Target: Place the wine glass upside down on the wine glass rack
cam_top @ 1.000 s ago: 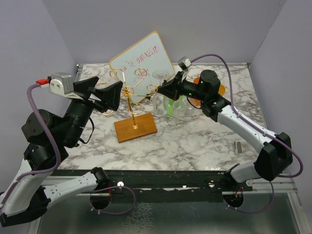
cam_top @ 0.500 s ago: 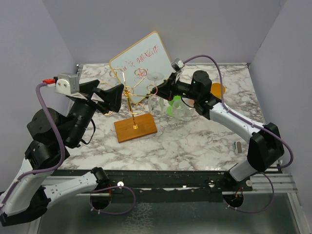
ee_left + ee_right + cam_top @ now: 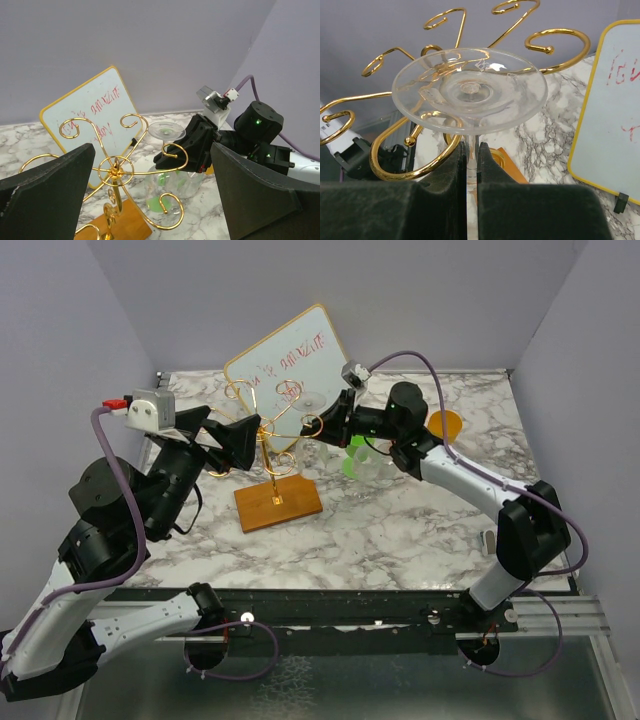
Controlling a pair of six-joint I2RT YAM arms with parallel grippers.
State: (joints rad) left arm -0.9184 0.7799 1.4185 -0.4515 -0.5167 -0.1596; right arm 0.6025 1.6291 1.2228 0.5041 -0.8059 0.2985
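Note:
My right gripper [image 3: 471,150] is shut on the stem of the clear wine glass [image 3: 470,90]. The glass is upside down, with its round foot [image 3: 167,131] on top and its bowl [image 3: 161,187] hanging below. It is held among the gold curled arms of the wine glass rack [image 3: 265,428], just above one curl [image 3: 175,155]; I cannot tell whether the stem touches the wire. The rack's wooden base [image 3: 278,502] sits on the marble table. My left gripper [image 3: 225,438] is open and empty, level with the rack's top on its left.
A tilted whiteboard [image 3: 290,355] with red writing stands behind the rack. On the table under the right arm are a clear glass item [image 3: 375,472] and a green piece [image 3: 352,462]. An orange disc [image 3: 446,424] lies behind them, and a small grey block [image 3: 490,538] at the right.
The right arm has carried the upside-down glass left, in among the rack's curled arms. The left arm has barely moved, still open.

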